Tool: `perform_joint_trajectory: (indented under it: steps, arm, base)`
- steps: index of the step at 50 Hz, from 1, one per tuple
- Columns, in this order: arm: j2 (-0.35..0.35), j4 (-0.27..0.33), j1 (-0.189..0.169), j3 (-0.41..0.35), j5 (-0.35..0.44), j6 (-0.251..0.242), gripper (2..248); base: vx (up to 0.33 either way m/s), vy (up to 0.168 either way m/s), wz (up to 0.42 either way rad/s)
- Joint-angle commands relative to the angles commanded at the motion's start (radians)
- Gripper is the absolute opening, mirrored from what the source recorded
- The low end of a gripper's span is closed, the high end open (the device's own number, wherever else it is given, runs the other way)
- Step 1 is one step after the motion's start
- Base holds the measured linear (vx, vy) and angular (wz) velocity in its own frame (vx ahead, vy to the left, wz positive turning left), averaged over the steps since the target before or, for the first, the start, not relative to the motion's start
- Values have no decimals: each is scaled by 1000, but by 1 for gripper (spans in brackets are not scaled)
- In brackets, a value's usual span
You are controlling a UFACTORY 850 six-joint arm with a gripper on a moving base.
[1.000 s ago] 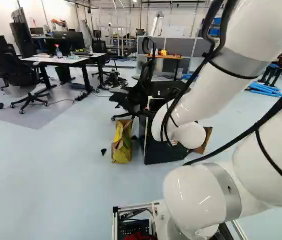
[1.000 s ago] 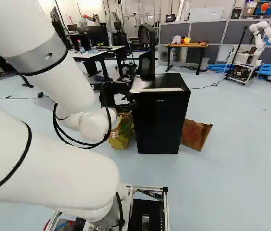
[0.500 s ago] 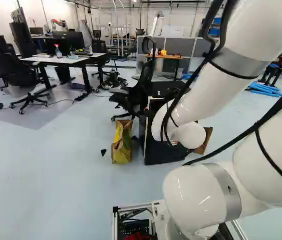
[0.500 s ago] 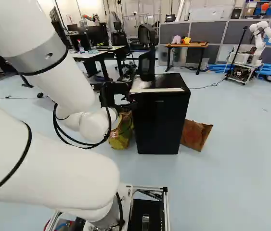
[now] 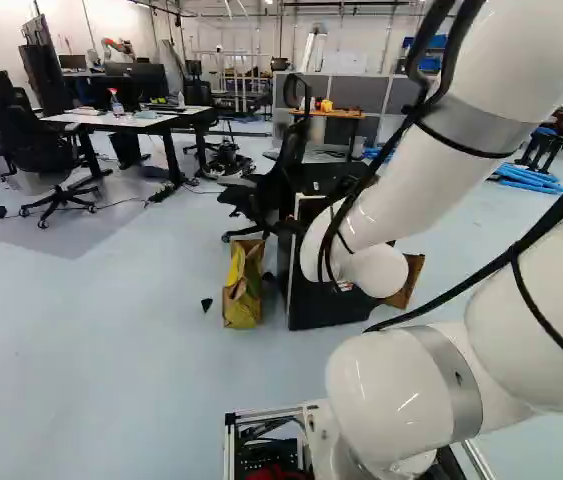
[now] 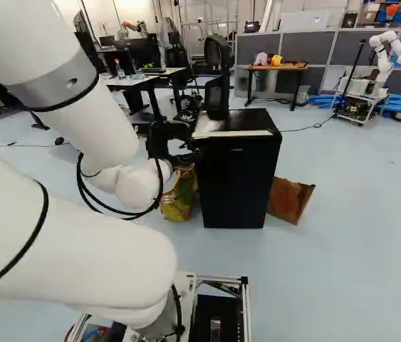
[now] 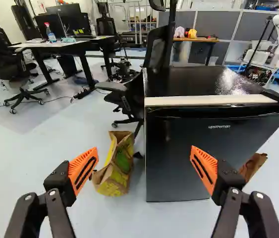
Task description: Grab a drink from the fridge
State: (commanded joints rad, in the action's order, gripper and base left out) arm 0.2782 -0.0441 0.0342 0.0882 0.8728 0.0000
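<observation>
In the right base view my gripper (image 6: 179,146) reaches out at the left top edge of the black fridge (image 6: 234,178). The wrist view has the gripper (image 7: 144,166) with its orange-padded fingers spread wide, nothing between them. Ahead of it stands the fridge (image 7: 179,158), door shut, its front facing me; one finger overlaps the door in that view, and I cannot tell if it touches. No drink can be seen; the inside of the fridge is hidden.
A yellow-brown paper bag (image 7: 117,168) stands on the floor beside the fridge, with an office chair (image 7: 129,96) behind. Brown cardboard (image 6: 289,199) lies at the fridge's other side. Desks (image 5: 126,118) stand farther off. Another robot (image 6: 382,60) is at the back right.
The arm's wrist end has shifted very slightly to the left in both base views. The base and the fridge have stayed put.
</observation>
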Motion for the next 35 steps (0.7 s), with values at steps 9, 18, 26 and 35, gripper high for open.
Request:
perform_joint_trajectory:
  steps: [9,18,26,35]
  arm:
    - [-3,-24,23,3,4,0,247]
    - [-13,-54,49,11,9,0,247]
    - [-23,-92,76,20,14,0,247]
    - [-37,-137,109,32,20,0,247]
  base:
    - [0,0,0]
    - [0,0,0]
    - [0,0,0]
    - [0,0,0]
